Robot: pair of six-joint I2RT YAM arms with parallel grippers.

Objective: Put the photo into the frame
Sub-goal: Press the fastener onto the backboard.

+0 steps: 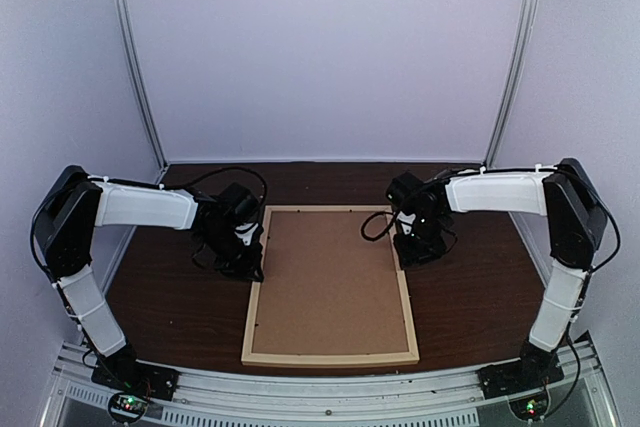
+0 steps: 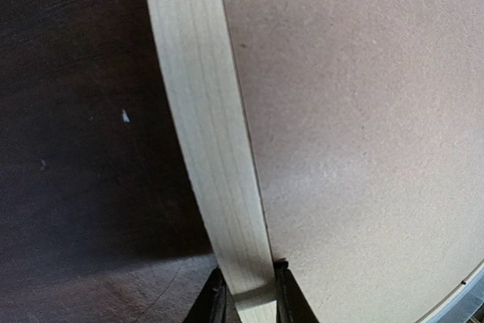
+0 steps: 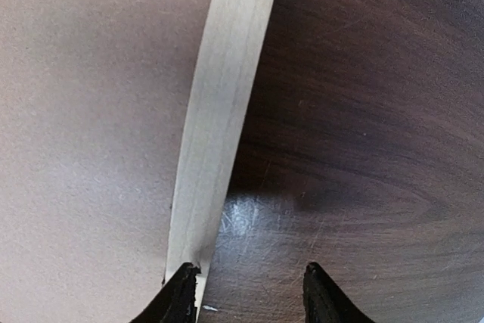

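Left fingers (image 2: pixel 215 304) pinch frame (image 2: pixel 212 149), board (image 2: pixel 363 134) inside, right fingers (image 3: pixel 181 296) seemingly apart

The frame (image 1: pixel 330 358) lay flat on the surface (image 1: pixel 470 287), midway between the two arms, with a board (image 1: pixel 330 282) inside it. The left gripper (image 1: pixel 243 259) straddled its left strip near the middle; the right gripper (image 1: pixel 415 247) sat over its right strip's outer edge, opposite.
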